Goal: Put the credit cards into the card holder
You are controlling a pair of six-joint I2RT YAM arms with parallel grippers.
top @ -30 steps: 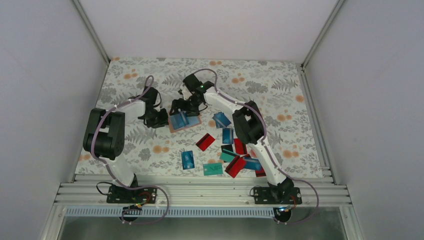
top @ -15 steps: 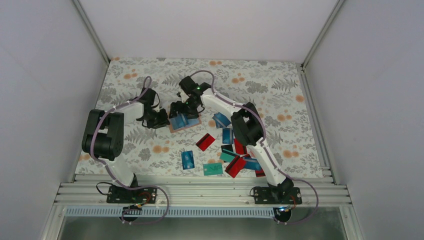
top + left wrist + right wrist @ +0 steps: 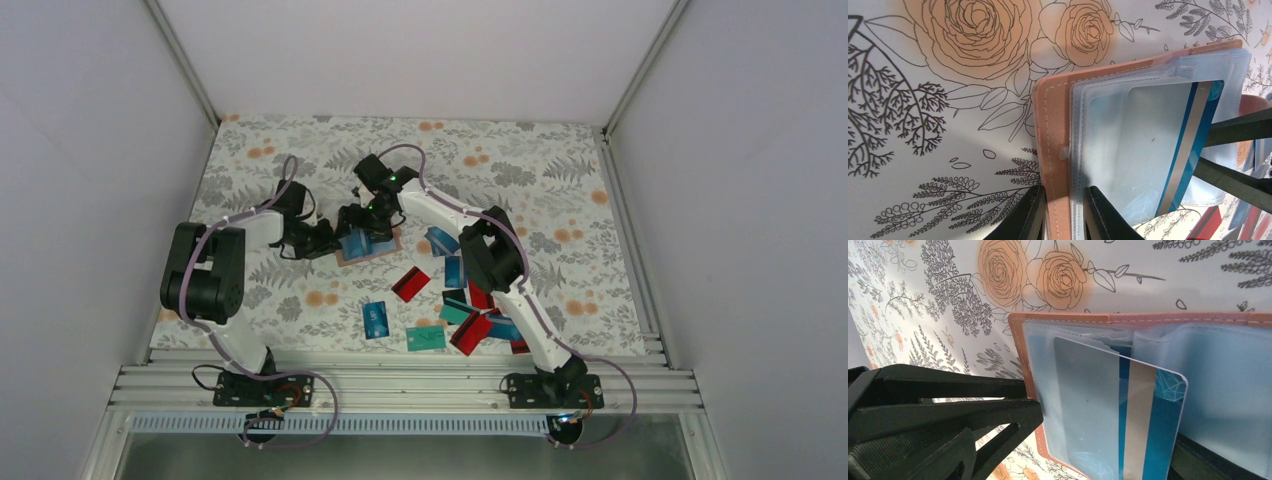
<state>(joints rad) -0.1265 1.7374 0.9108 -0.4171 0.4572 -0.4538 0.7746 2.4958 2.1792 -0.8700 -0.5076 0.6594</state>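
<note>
Nearest the arm bases, the loose credit cards (image 3: 426, 338) lie scattered on the near right part of the flower-patterned table (image 3: 560, 170). They are blue, teal and red, several overlapping in a heap and a few lying apart toward the middle. Farther in, left of centre, the card holder (image 3: 1053, 130) lies opened out, its tan cover underneath and its clear sleeves (image 3: 1228, 385) facing up. The left gripper (image 3: 1064, 202) reaches it from the left and is closed to a narrow gap on the holder's left edge, one finger on either side of the stitched cover and the sleeve edges. A blue card (image 3: 1140, 425) with a pale grey stripe sits partway inside one sleeve, its free end out of the pocket. The right gripper (image 3: 360, 225) hangs just over the holder from the far side, with black fingers at the protruding end of that card. They do not grip the card; how wide they stand cannot be told.
</note>
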